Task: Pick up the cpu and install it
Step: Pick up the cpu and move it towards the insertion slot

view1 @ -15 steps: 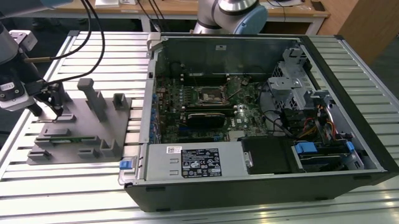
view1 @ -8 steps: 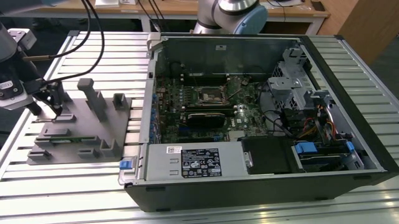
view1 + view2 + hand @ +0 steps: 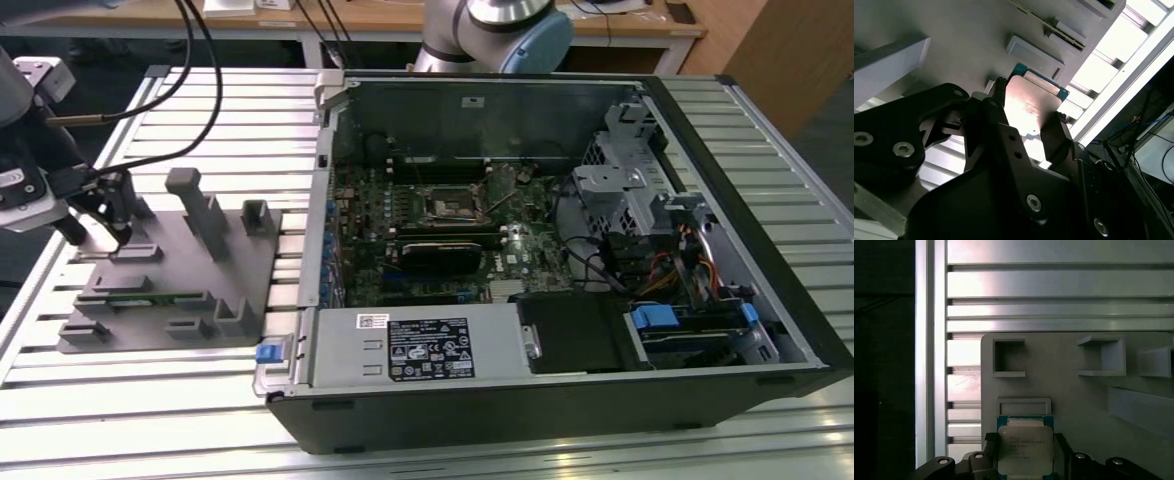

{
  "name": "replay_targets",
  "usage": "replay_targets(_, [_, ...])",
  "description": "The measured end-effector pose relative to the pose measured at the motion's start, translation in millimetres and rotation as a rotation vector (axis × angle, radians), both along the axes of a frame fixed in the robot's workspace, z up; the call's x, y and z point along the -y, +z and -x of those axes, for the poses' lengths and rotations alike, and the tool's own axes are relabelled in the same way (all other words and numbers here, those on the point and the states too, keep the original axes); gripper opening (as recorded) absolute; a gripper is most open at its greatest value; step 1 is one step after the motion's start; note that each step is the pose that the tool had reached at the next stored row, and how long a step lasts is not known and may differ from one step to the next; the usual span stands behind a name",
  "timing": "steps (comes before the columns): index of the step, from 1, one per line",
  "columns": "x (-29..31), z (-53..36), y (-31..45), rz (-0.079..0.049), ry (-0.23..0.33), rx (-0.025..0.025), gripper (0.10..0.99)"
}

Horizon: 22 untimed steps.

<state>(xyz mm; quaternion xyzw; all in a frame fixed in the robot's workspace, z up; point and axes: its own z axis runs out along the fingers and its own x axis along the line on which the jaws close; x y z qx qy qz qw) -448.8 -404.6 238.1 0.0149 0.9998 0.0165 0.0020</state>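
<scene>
The gripper (image 3: 1028,117) is squeezed tight on the cpu (image 3: 1030,102), holding it by two thin edges over the grey tray (image 3: 167,265). That is at the exterior view's left, well apart from the computer case (image 3: 787,300). If the chip slips or tips, it could drop. It could also go into the socket (image 3: 445,208) crooked and get hurt.

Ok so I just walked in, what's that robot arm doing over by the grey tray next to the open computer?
The arm's gripper is down at the grey parts tray, on the exterior view's left of the open computer case. In the second wrist view its fingers sit against opposite edges of the cpu, shut on it right at the tray. Whether the chip has lifted off I cannot tell. It is not yet in the case.
</scene>
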Motion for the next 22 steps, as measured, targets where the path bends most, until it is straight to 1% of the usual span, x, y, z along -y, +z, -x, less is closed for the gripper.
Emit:
replay_targets(6, [0.0, 0.0, 4.8, 0.000, 0.000, 0.0001, 0.533])
replay_targets(15, [-0.4, 0.0, 15.0, 0.000, 0.000, 0.0000, 0.533])
replay_targets(22, [-0.4, 0.0, 19.1, 0.000, 0.000, 0.0000, 0.533])
